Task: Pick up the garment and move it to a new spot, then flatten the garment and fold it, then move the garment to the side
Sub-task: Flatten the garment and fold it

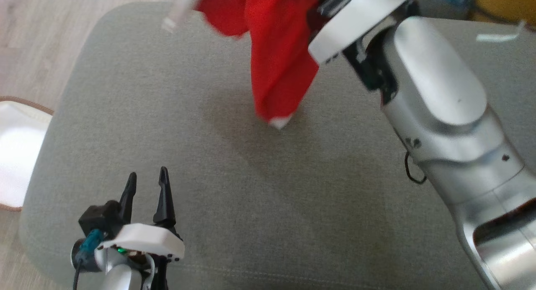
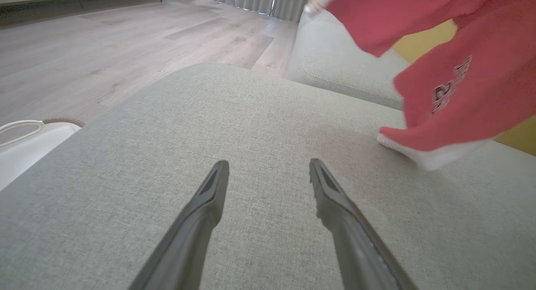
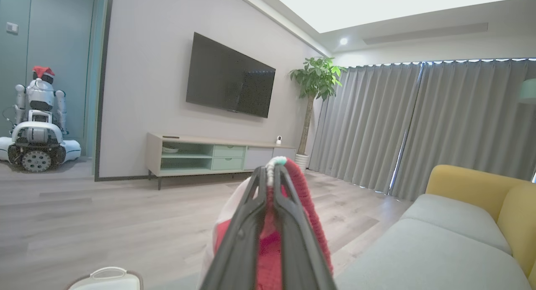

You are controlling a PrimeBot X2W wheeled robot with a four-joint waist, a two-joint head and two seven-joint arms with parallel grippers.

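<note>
Grey sofa cushion [image 1: 234, 189]; above its far edge the red garment [image 1: 280, 51] hangs limp from the right gripper [image 3: 270, 172], whose fingers are clamped on a bunched fold, the white-trimmed low end reaching toward the cushion's middle. The cloth looks light, soft and shapeless, so a second hold is best taken at a free hem corner. The left gripper [image 1: 147, 172], fingers apart and empty, hovers over the near-left corner

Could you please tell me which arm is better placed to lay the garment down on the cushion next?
Right, probably: the right gripper is shut on the red garment, which hangs over the grey cushion. The left gripper is open, empty, and apart from the cloth.
</note>
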